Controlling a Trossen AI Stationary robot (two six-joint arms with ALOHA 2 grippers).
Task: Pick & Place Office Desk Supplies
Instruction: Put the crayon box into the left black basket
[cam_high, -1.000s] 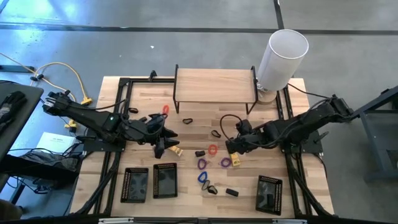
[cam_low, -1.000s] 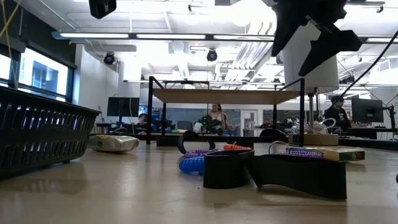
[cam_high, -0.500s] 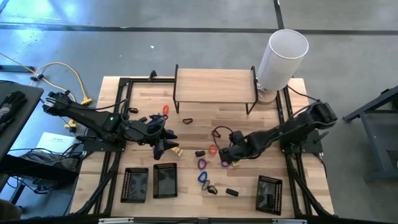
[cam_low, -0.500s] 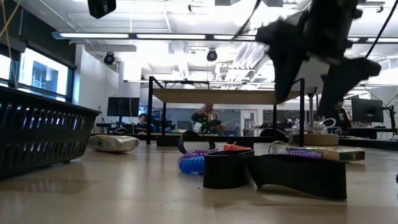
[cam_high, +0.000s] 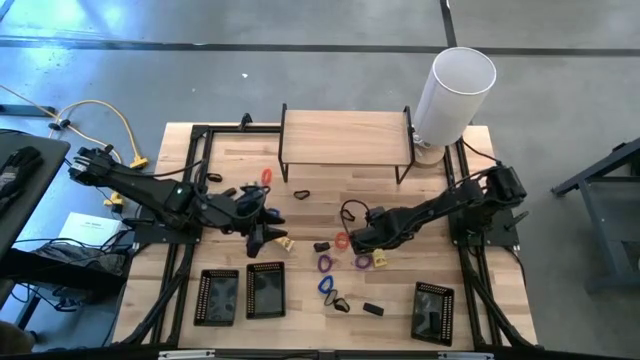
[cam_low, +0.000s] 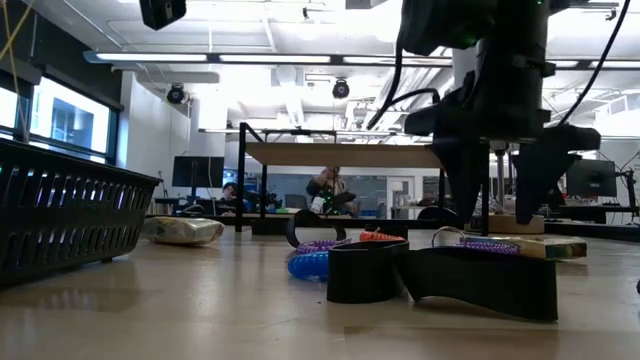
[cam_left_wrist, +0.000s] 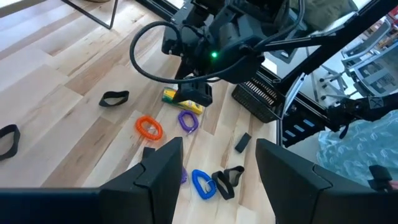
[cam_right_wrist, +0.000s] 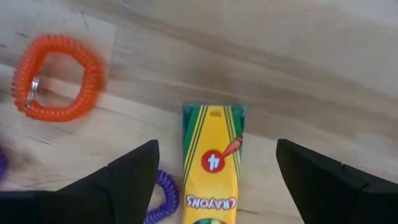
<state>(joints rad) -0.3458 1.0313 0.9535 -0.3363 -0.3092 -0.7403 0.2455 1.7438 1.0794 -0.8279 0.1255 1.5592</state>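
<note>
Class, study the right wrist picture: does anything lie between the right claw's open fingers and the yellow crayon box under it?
Nothing visible does. The yellow cardboard crayon box lies bare between the open right claw fingers. The orange coiled loop lies off to one side; a purple coiled loop lies right beside the box.

The crayon packet (cam_right_wrist: 212, 165) lies on the table (cam_high: 440, 215) beside two coil loops (cam_right_wrist: 57, 82), directly under the right claw (cam_right_wrist: 214, 186).

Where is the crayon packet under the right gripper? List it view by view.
High view: crayon packet, right of centre on the table.
Low view: likely the flat box at right.
Left wrist view: upper middle.
Right wrist view: bottom centre.
Shared landmark: orange coil loop.
</note>
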